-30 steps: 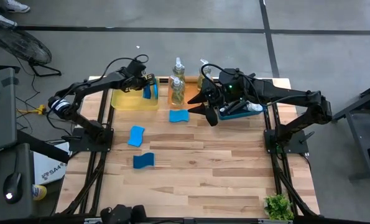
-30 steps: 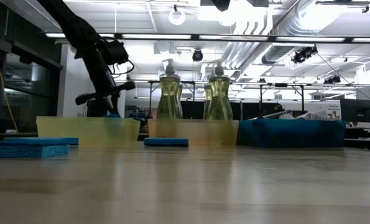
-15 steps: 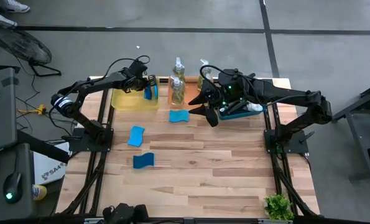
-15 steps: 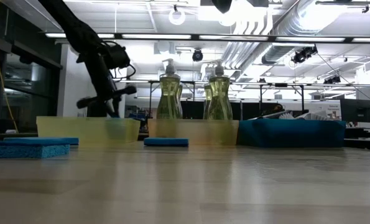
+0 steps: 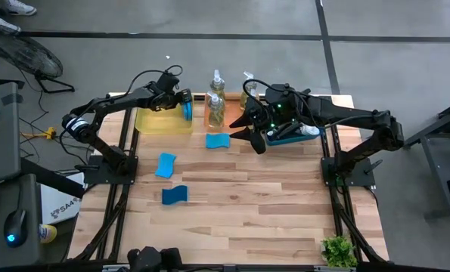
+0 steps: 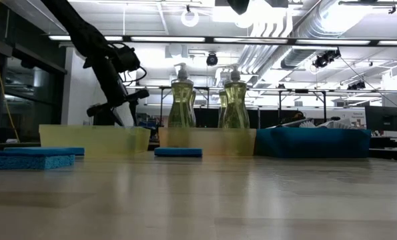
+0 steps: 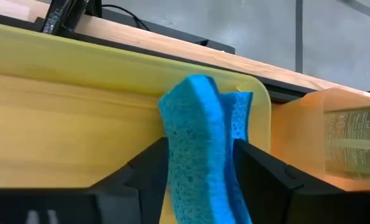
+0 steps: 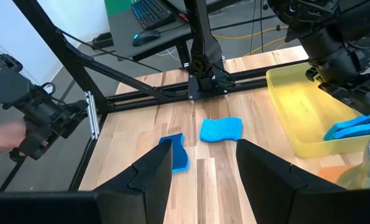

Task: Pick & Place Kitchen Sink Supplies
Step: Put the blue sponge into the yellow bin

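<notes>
The surface [image 5: 232, 204] carries three trays along its far edge: yellow tray [image 5: 158, 122], orange tray [image 5: 226, 113], blue tray [image 5: 289, 137]. The left arm reaches over the yellow tray and the right arm hangs over the gap between the orange and blue trays.

The sorting looks under way, not finished. Four soap bottles [image 6: 183, 102] stand in the orange tray, brushes [image 6: 303, 122] lie in the blue tray, and one sponge [image 7: 200, 155] is just reaching the yellow tray. Three more sponges are left on the bare surface: one [image 5: 218, 140] just in front of the orange tray, one [image 5: 166, 164] nearer the left arm's base, one [image 5: 174, 195] closer to the front.

The left hand [image 7: 200, 171] has the sponge upright between its fingers over the tray's corner; whether they pinch it or have let go I cannot tell. The right hand [image 8: 204, 163] is open and empty.

Only the left wrist view shows the sponge between the fingers; from above it is a blue sliver. Only the low view shows brush handles poking above the blue tray's wall.
</notes>
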Robot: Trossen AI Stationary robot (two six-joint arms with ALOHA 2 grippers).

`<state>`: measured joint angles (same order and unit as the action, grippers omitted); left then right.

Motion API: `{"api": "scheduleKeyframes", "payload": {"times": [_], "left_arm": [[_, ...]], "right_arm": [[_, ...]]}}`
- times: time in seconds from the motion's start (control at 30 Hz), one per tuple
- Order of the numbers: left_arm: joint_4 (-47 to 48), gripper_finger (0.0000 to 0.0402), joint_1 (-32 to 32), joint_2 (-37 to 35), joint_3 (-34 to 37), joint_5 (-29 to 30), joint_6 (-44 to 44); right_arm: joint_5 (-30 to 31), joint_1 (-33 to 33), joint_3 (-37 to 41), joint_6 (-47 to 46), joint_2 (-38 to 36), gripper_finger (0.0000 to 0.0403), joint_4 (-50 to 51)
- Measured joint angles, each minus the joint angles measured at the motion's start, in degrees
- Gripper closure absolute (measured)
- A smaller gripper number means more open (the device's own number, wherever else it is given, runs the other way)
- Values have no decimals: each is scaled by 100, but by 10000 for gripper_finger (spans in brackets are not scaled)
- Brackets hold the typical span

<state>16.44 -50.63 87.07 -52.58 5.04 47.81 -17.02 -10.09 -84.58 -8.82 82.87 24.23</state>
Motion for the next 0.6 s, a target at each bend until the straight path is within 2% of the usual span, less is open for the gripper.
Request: {"api": "scheduleKeyframes", "payload": {"times": [0.17,0.37,0.6], "left_arm": [[-238,213,0,0,0,-47,-355],[-673,213,0,-23,0,-443,-550],[-631,212,2,-405,2,-452,-735]], "right_arm": [[-2,0,0,-6,0,231,1],[-2,0,0,-11,0,231,8],[5,1,0,-14,0,231,142]]}}
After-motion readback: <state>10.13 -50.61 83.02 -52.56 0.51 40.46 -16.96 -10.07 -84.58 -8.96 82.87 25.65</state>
